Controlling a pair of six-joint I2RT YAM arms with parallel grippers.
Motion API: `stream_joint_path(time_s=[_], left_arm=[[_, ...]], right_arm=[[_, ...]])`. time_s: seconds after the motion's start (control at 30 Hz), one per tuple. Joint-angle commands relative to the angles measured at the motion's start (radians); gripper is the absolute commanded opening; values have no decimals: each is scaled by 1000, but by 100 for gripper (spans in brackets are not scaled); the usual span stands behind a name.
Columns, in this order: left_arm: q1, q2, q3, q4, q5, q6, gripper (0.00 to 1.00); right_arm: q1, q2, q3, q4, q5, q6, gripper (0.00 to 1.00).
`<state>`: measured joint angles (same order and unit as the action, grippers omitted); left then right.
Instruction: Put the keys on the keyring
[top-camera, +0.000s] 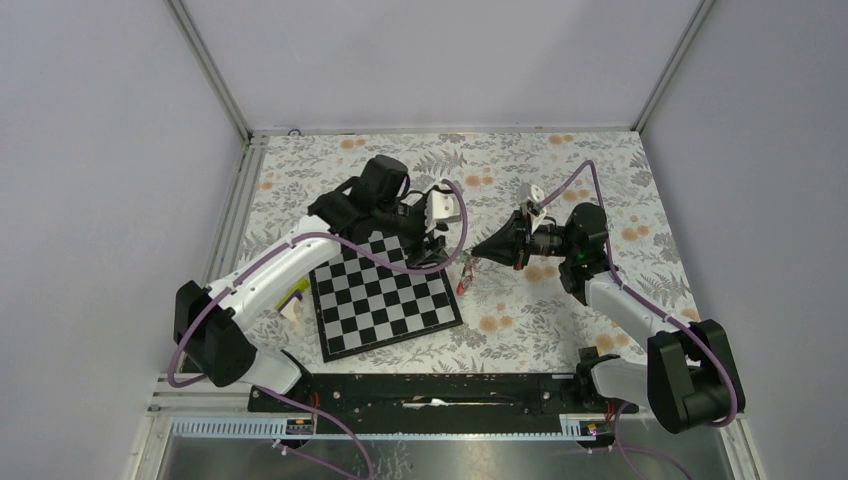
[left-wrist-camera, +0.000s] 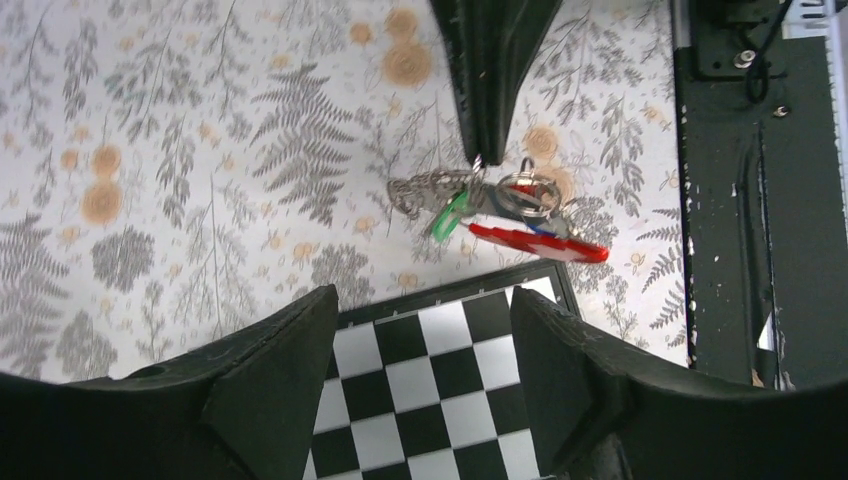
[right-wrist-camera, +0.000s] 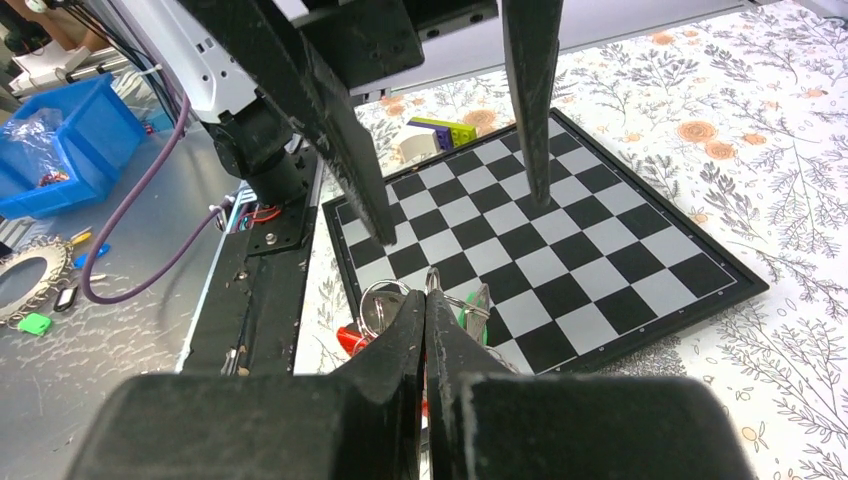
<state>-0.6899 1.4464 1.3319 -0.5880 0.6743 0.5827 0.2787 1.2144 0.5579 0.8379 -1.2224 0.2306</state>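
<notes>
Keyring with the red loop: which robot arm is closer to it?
Right. The right gripper has its closed fingertips at the top of the keyring, apparently pinching it. The left gripper hovers open over the edge of the chessboard, apart from the keyring.

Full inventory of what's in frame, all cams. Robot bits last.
chessboard: 1, black-white, table centre
keys: one bunch, count unclear, green head visible, just off the board's corner
keyring: 1, red, in the same bunch
block: 1, yellow-purple-white, left of board
bin: 1, blue, off the table
table: 1, floral cover
left tool: 1, black, open, over board edge
right tool: 1, black, shut on keys
</notes>
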Motion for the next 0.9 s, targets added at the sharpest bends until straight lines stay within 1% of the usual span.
stream_joint_path(time_s=[0.0,0.07,0.2,0.43,0.57,0.67,0.87], left_arm=[[-4,-13,-45,161,139,38,71],[-4,-5,-56,195,147,44,72],[-4,37,-41,195,170,61,70],[-5,95,-35,191,194,86,57],[-5,122,-16,166,192,99,44],[-5,131,-13,158,209,95,31],[-5,136,-20,159,253,71,13]], right_arm=[[-6,-26,29,104,-26,46,0],[-5,-23,28,105,-28,46,0],[-6,-20,26,107,-28,48,0],[-6,-14,26,107,-29,48,0],[-6,-14,25,104,-29,46,0],[-6,-9,24,100,-29,41,0],[-7,-5,24,81,-29,20,0]])
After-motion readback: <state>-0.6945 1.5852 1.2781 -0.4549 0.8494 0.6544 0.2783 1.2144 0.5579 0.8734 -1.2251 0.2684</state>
